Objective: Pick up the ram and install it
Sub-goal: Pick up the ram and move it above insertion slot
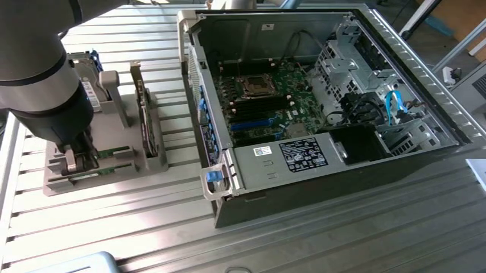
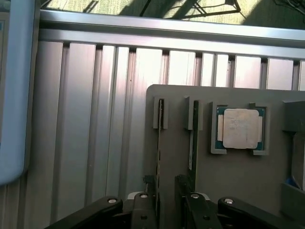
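My gripper (image 2: 164, 207) is down at the near end of the gray holder (image 2: 228, 191). Its jaws stand partly open, one on each side of the ram (image 2: 159, 143), which sits on edge in a narrow slot of the holder. I see daylight at the fingers (image 2: 142, 210), so I judge nothing is clamped yet, though contact on the far side is hard to make out.

I expect the stick to be light, stiff and thin, easy to crack or twist. It should be taken by its flat faces, squarely and near the middle of the top edge, clear of the chips and contacts.

One slot over in the holder stands a second thin board (image 2: 192, 143). Just beyond that, the square silver processor (image 2: 239, 129) lies in its pocket.

The wrist view gives me the edge-on line of the ram between my fingers. The exterior view gives what that one lacks: the hard drive (image 1: 91, 85) and the expansion card (image 1: 143, 114) standing at the holder's far end. Well apart from the holder, on the exterior view's right, it also takes in the open computer case (image 1: 395, 57) with its motherboard (image 1: 262, 108).
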`<act>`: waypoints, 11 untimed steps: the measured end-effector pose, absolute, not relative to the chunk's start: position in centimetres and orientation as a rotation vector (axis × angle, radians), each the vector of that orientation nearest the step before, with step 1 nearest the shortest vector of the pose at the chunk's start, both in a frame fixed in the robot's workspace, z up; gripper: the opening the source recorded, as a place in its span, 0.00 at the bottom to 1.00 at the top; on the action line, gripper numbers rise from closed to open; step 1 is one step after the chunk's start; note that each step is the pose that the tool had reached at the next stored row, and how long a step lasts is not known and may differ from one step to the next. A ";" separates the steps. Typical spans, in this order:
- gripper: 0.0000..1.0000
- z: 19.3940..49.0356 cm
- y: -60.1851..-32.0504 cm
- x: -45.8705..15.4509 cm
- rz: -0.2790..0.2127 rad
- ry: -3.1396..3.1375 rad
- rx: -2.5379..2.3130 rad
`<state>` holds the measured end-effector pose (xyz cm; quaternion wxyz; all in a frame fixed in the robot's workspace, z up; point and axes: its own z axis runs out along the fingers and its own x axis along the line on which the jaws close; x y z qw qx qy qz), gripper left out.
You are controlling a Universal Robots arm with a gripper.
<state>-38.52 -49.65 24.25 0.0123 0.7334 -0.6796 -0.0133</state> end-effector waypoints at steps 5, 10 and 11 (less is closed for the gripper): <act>0.30 23.4 -49.8 -38.5 -0.041 -2.118 2.286; 0.30 22.3 -50.0 -38.5 -0.041 -2.118 2.286; 0.30 22.2 -50.0 -38.5 -0.041 -2.118 2.286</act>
